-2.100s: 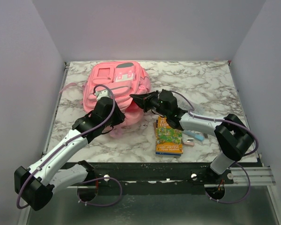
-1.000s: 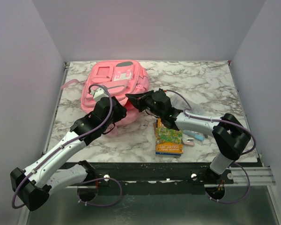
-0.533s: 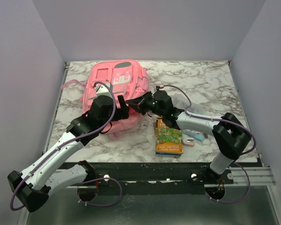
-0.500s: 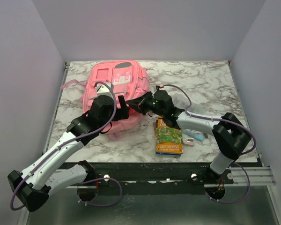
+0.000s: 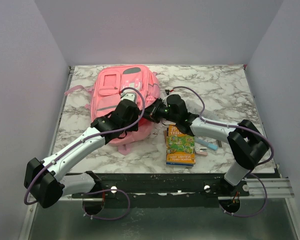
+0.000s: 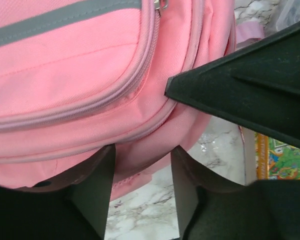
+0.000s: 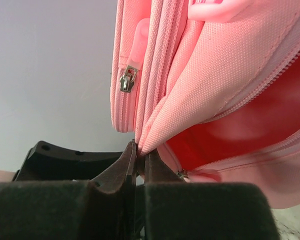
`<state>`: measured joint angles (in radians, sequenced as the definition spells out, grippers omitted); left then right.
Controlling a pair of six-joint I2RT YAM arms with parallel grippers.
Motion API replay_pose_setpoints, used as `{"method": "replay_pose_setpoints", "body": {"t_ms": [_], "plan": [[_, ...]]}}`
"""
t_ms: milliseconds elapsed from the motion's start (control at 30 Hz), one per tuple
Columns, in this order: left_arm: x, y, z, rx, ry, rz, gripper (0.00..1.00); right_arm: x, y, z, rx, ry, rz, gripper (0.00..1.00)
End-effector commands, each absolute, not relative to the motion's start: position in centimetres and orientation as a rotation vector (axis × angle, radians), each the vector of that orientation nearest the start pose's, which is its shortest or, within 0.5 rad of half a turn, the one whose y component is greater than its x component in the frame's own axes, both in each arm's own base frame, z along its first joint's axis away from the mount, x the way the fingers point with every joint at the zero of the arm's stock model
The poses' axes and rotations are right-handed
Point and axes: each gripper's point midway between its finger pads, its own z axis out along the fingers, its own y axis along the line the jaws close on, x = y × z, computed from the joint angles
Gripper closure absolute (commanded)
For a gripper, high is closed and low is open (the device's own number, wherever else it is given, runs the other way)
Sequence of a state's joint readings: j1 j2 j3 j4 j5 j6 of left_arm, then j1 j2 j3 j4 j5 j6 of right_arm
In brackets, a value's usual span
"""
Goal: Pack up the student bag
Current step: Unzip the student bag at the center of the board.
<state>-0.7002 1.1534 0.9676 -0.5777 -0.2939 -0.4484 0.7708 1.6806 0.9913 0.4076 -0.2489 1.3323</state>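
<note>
1. The pink backpack [image 5: 115, 90] lies flat on the marble bench [image 5: 225, 95], toward the far left corner. Its front pockets face up and one strap [image 5: 75, 91] trails toward the left edge.
2. The left arm reaches in from the near left corner. The left gripper [image 6: 142, 150] sits at the side of the backpack that faces the near edge.
3. Its two fingers [image 6: 92, 195] are spread apart, with the rounded pink edge of the backpack showing between them. I cannot tell whether they touch the cloth.
4. The right arm reaches from the near right corner across the middle of the bench. The right gripper [image 7: 138, 150] meets the backpack on its right side, just beside the left gripper.
5. The right fingers are pressed together on a thin fold of pink cloth beside a zip track.
6. Next to the pinched fold the backpack gapes, and a red lining [image 7: 240, 135] shows inside.
7. A metal zipper pull [image 7: 126, 80] hangs on the closed zip line next to that fold.
8. A grey band [image 6: 55, 17] crosses the front pocket above the left fingers.
9. A colourful book [image 5: 180, 145] lies flat near the near edge, right of the backpack and apart from it, under the right arm.
10. Small pink and blue items [image 5: 207, 145] lie just beside the book on its right. They are too small to identify.
</note>
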Motion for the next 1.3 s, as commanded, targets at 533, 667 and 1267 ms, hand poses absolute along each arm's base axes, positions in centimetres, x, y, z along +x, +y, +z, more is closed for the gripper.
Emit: {"method": "replay_pose_setpoints", "body": {"t_ms": [533,667,1267], "plan": [[27.1,-19.7,20.8,0.181,2.234,-0.374,1.0,24.5,35.2,19.2,-0.785,1.928,1.369,0.4],[26.5,-20.1,22.1,0.186,2.209,-0.434,1.0,23.2,35.7,18.6,-0.933,1.792,1.446,0.39],[25.8,-21.6,24.0,0.192,2.175,-0.571,1.0,23.0,39.4,17.0,-0.977,1.675,1.661,0.37]]}}
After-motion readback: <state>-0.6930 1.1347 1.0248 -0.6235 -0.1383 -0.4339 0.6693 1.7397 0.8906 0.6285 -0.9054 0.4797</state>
